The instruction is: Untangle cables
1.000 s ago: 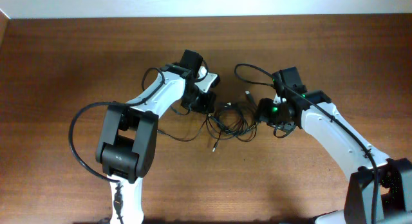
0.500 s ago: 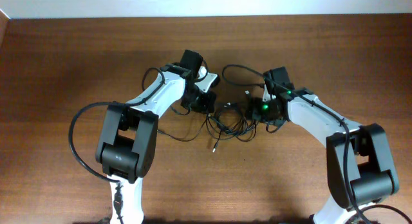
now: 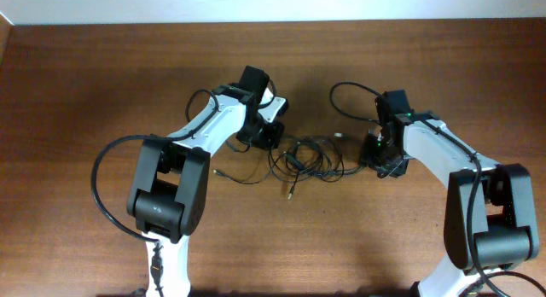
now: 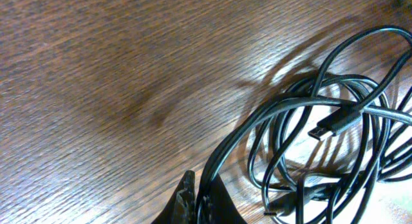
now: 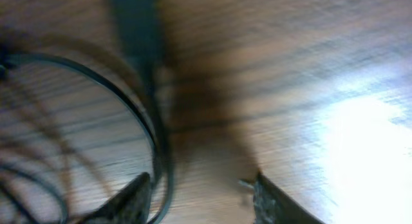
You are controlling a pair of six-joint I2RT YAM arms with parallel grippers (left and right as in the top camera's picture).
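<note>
A tangle of thin black cables (image 3: pixel 309 160) lies in the middle of the wooden table, with loose plug ends trailing toward me. My left gripper (image 3: pixel 271 136) sits at the tangle's left edge; in the left wrist view its jaws (image 4: pixel 201 199) are shut on one black cable strand (image 4: pixel 225 150), with looped cords and a plug (image 4: pixel 335 124) to the right. My right gripper (image 3: pixel 373 154) is at the tangle's right edge. In the blurred right wrist view its fingers (image 5: pixel 199 192) are apart, with a cable loop (image 5: pixel 138 114) running beside the left finger.
The thick black arm cables arc near each arm: one by the left base (image 3: pixel 101 173), one above the right wrist (image 3: pixel 350 90). A thin cord end (image 3: pixel 223 172) trails to the left of the tangle. The brown table reaches a pale wall at the far edge.
My right arm swung in toward the tangle, then back right and a little toward me; the tangle's right side stretched out that way. The left arm barely moved.
</note>
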